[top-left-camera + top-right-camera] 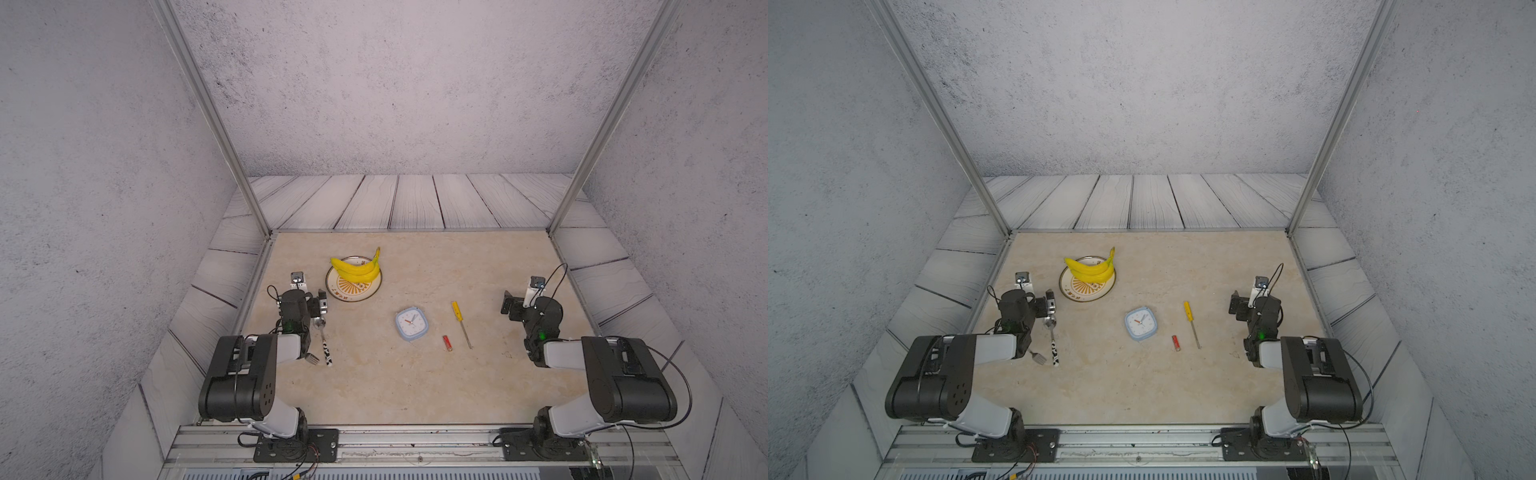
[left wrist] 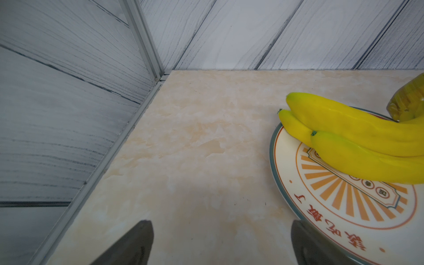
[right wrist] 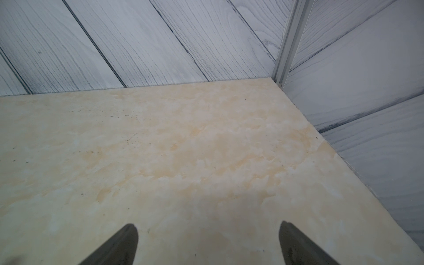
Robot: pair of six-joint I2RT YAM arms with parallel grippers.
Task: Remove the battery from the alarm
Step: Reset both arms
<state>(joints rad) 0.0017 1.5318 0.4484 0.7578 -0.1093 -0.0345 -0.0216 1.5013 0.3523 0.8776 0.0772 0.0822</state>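
Note:
The light-blue alarm (image 1: pixel 410 324) (image 1: pixel 1140 324) lies face up near the middle of the table, its white dial and red hands showing in both top views. The small red battery (image 1: pixel 447 343) (image 1: pixel 1176 343) lies on the table just right of the alarm and nearer the front, apart from it. My left gripper (image 1: pixel 323 300) (image 1: pixel 1050 301) (image 2: pixel 222 222) hovers open at the left, beside the plate, with only bare table between its fingers. At the right my right gripper (image 1: pixel 508 306) (image 1: pixel 1235 305) (image 3: pixel 208 224) stands open over bare table. Neither wrist view shows the alarm or battery.
A yellow-handled screwdriver (image 1: pixel 461 325) lies right of the battery. A patterned plate (image 1: pixel 353 293) (image 2: pixel 321 220) holding bananas (image 1: pixel 357 268) (image 2: pixel 355 142) sits back left. A spoon (image 1: pixel 323 334) and a fork (image 1: pixel 311 358) lie by the left arm. Walls enclose three sides.

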